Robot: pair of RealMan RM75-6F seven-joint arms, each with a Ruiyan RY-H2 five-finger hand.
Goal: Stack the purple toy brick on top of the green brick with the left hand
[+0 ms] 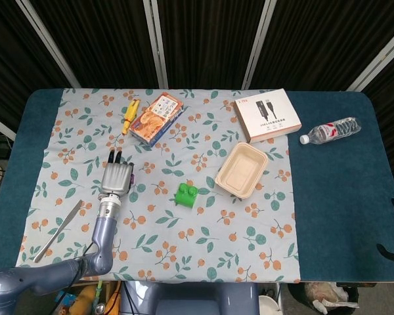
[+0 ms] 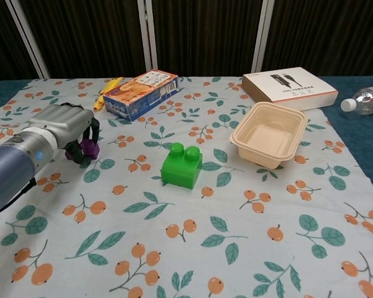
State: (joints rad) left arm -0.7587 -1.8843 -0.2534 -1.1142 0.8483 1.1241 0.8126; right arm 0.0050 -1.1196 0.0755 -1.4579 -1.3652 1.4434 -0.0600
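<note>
Left hand [image 2: 65, 127] grasps the purple brick [image 2: 88, 148] near the cloth's left edge, apart from the green brick [image 2: 182, 165].

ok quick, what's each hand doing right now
Left hand: fingers curled around the purple brick, gripping it well to the left of the green brick.
Right hand: open and still, at the far right edge of the head view.
</note>
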